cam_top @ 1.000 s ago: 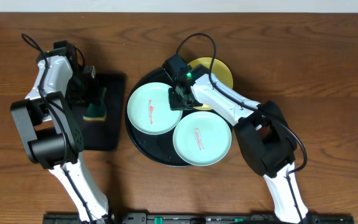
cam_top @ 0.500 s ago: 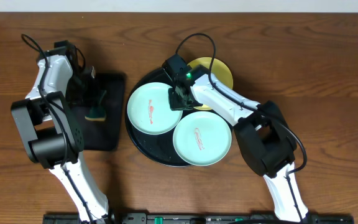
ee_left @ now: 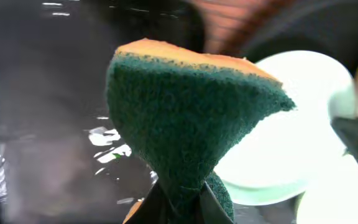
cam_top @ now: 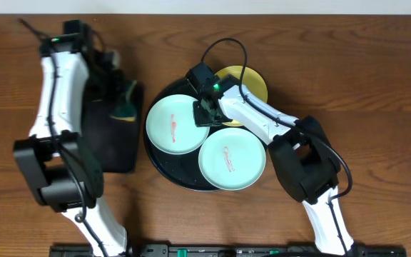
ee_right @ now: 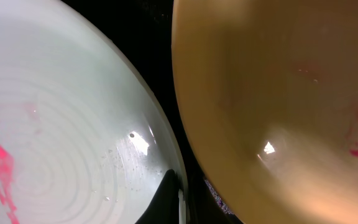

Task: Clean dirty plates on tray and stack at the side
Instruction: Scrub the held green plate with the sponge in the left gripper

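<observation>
**Sponge poised, plate pinned.** A green-and-yellow scouring sponge [ee_left: 188,118] is clamped in the closed left pincer [ee_left: 178,202] and folded at its waist. It is held above the rectangular black tray [cam_top: 116,150], beside the round black tray [cam_top: 164,171] on the wooden table [cam_top: 377,86]. All three plates are seen on the round tray: a smeared mint-blue plate [cam_top: 171,125], a second mint-blue plate [cam_top: 232,158], and a pale yellow plate [cam_top: 254,84] at the far edge, partly hidden under the arm. The right pincer [cam_top: 205,114] is shut at the smeared mint-blue plate's rim, apparently pinching it. The plates are judged light, stiff and glossy, and likely slippery once wet. The raised rim is deemed the safest hold, with the red-streaked centre left free for the soft, yielding sponge.
</observation>
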Tool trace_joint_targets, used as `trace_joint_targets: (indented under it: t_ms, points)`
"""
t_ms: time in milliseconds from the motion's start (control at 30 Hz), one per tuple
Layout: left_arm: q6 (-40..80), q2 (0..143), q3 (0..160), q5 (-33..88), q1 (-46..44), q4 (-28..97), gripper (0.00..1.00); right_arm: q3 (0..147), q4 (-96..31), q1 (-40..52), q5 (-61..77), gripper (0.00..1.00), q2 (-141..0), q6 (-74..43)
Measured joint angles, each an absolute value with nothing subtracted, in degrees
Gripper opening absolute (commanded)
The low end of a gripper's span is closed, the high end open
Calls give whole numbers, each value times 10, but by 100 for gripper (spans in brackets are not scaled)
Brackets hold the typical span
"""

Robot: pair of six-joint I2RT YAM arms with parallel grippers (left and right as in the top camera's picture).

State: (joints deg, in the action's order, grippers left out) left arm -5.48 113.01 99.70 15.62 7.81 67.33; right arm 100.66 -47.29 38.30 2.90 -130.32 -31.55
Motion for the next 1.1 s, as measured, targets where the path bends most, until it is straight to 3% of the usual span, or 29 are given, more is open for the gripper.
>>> trace_joint_targets:
  t_ms: [267, 600, 867, 1100]
  points:
    - [49, 1133, 914, 146, -46, 594, 7, 1007, -473, 383, 29, 3, -1303, -316]
    - [135, 1134, 772, 116, -95, 435, 7, 1007, -473, 383, 29, 3, -1303, -315]
    - [135, 1126, 755, 127, -96, 415, 7, 1007, -473, 383, 28, 4, -1303, -314]
    - [25, 1126, 754, 246, -96, 449, 8, 1007, -473, 383, 28, 2, -1303, -314]
